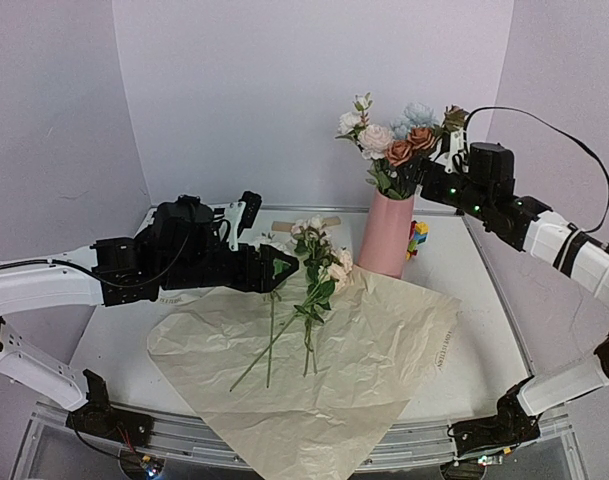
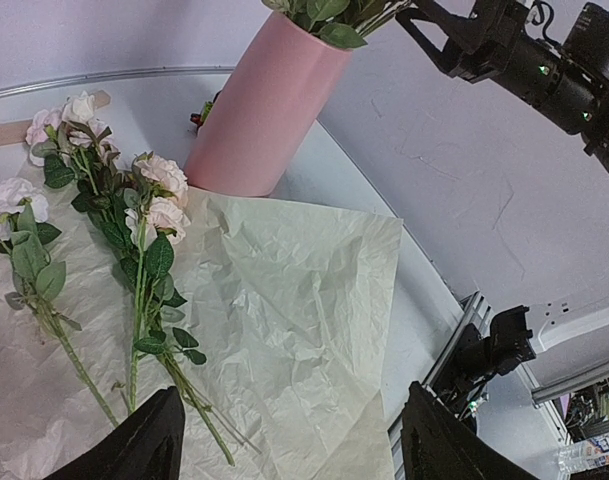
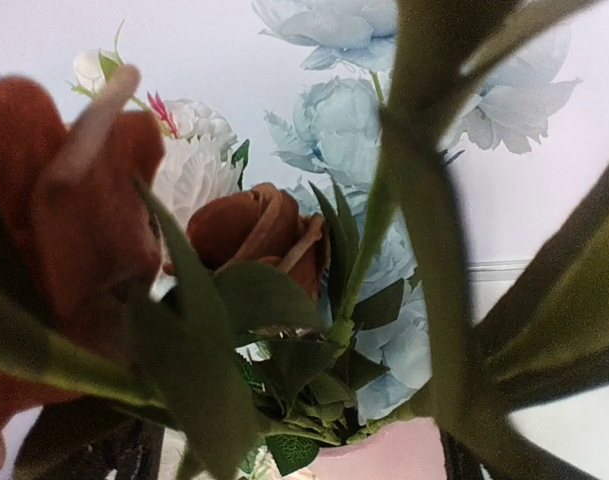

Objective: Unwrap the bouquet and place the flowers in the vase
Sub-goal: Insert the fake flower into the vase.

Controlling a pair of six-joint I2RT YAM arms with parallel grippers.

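White tabletop (image 1: 114, 340) carries the spread paper (image 1: 384, 340); a few flowers (image 1: 314, 270) lie on it, just ahead of the left tool (image 1: 289, 268), which hangs released and empty. The right tool (image 1: 449, 150) stands with jaws apart beside the blooms (image 1: 394, 135) in the vase (image 1: 388, 235) below it. I judge the filling step is partly done, and next a tool must pinch one lying stem.

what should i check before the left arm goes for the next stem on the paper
1. left gripper open and empty: ok
2. loose stems lying unwrapped on the flat paper: ok
3. vase upright: ok
4. right gripper clear of the blooms in the vase: not ok, open but close against them
5. room in the vase mouth for another stem: cannot tell, leaves hide it
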